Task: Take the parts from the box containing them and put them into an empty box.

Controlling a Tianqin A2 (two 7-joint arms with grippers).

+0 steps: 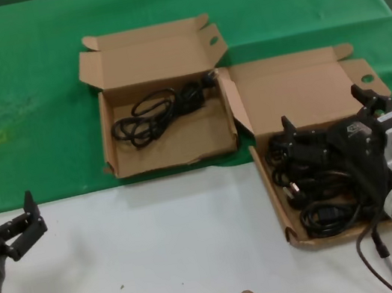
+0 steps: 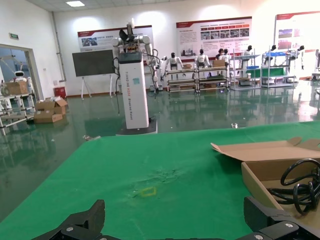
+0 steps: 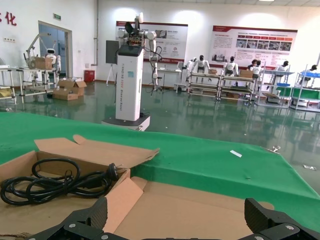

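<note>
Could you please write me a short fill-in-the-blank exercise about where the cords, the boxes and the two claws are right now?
1. The right claw hangs over the box that holds ____ black cords.
2. The other box, on the green cloth, holds ____ coiled cord.
3. The left claw is open over the ____ part of the table, holding nothing.
4. Both boxes have their lids ____.

Missing words: several; one; white; open

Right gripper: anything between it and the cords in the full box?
Nothing visible. The right gripper hangs open over the pile of cords in the right-hand box, whose lid is folded back. The left gripper waits open off to the side.
</note>
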